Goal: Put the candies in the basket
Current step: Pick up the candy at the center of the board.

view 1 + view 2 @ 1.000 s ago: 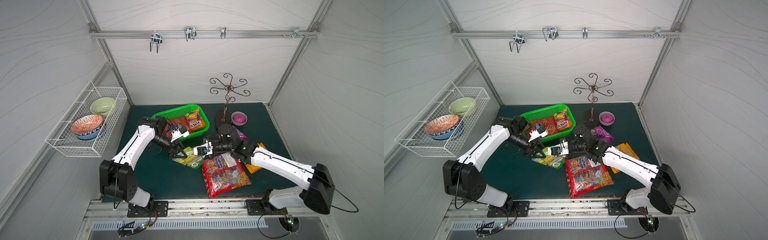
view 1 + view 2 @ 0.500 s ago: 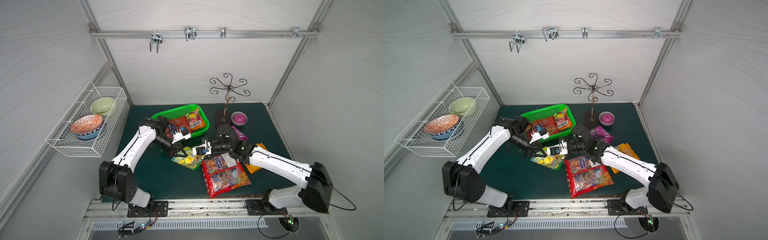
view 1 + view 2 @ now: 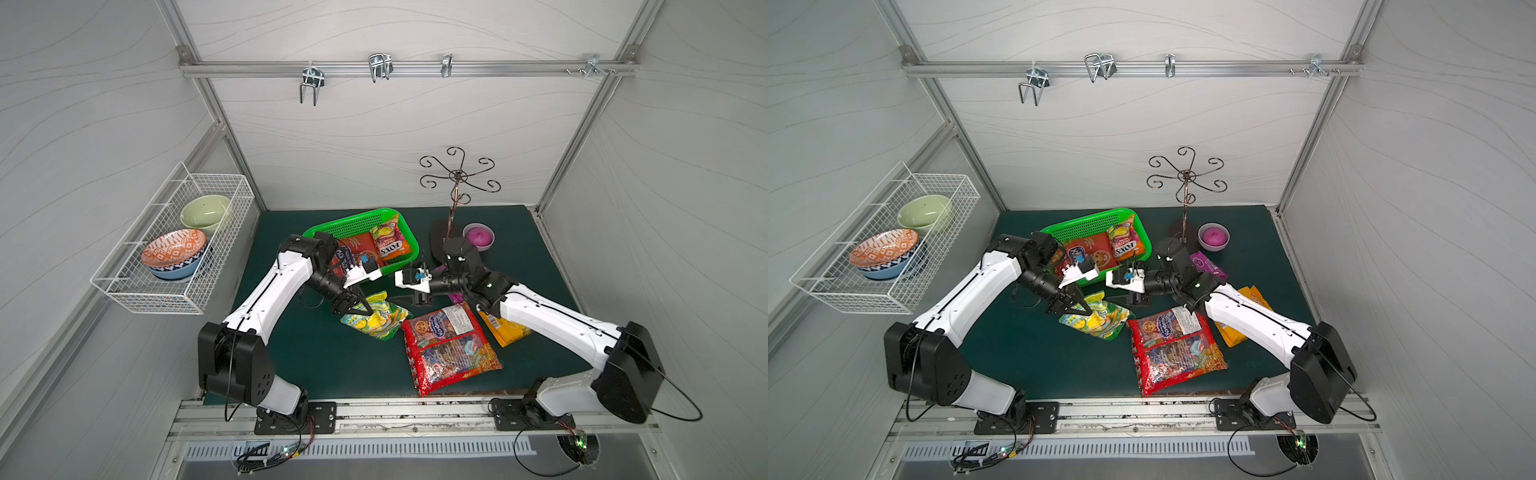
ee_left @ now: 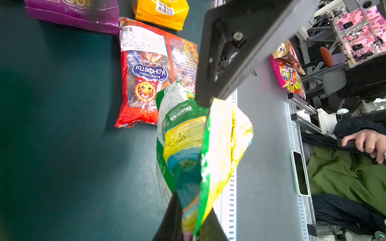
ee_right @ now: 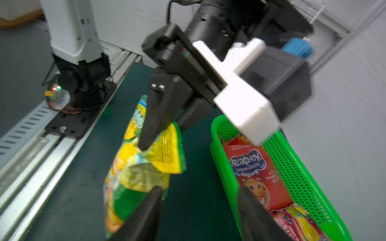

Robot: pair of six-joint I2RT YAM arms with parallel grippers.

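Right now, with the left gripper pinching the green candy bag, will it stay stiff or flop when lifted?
Likely floppy: the green bag creases and sags from the left gripper. Its glossy film looks slippery, so the edge pinch might creep.

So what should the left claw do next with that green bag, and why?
Probably lift the green bag and carry it over the basket: the left claw is shut on the bag's corner, and the right claw stands open.
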